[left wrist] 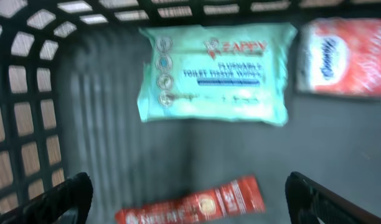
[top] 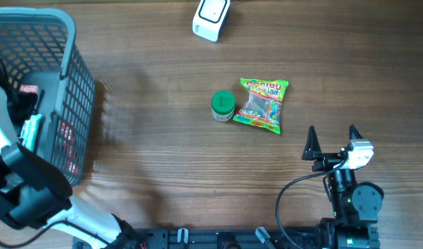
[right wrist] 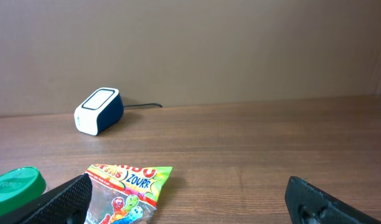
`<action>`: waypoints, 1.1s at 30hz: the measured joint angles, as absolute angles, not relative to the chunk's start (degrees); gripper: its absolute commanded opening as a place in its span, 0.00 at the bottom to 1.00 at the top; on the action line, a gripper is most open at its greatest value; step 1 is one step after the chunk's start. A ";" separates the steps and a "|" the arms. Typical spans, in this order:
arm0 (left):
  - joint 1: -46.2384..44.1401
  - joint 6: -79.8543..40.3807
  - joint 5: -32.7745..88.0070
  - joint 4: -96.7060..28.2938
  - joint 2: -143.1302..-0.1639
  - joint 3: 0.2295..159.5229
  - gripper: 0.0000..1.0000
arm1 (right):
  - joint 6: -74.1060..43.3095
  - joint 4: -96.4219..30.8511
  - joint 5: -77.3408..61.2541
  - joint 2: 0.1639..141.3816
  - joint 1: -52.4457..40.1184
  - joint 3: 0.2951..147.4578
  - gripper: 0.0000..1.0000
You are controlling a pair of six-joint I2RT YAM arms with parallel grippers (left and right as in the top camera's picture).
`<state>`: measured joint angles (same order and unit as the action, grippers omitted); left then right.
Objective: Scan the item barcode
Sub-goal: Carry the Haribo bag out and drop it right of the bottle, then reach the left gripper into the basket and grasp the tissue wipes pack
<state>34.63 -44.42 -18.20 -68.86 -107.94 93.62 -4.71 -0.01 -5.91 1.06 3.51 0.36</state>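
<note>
The white and dark blue barcode scanner [top: 211, 17] sits at the table's far edge and shows again as the scanner [right wrist: 98, 111] in the right wrist view. A bright candy bag [top: 262, 104] lies mid-table beside a green-lidded jar [top: 222, 106]. My right gripper [top: 332, 135] is open and empty at the near right, short of the candy bag [right wrist: 125, 193]. My left gripper [left wrist: 187, 186] is open inside the basket [left wrist: 22, 93], above a red sachet [left wrist: 197, 202] lying loose on the floor. A teal wipes pack [left wrist: 212, 71] and a red pack [left wrist: 343, 56] lie further in.
The grey mesh basket [top: 66, 83] fills the far left corner, with my left arm reaching into it. The scanner's cable [right wrist: 144, 106] runs off behind it. Bare wood stretches between the basket and the jar [right wrist: 16, 186].
</note>
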 measured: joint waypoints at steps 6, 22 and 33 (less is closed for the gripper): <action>34.61 -34.00 -21.96 -59.66 -114.17 93.36 1.00 | -4.71 0.01 -5.91 1.06 3.51 0.36 1.00; 33.34 -23.81 -23.14 -57.89 -122.19 93.71 0.74 | -4.71 0.01 -5.91 1.06 3.51 0.36 1.00; 37.67 -23.18 -24.60 -61.25 -122.78 93.71 0.04 | -4.71 0.01 -5.91 1.06 3.51 0.36 1.00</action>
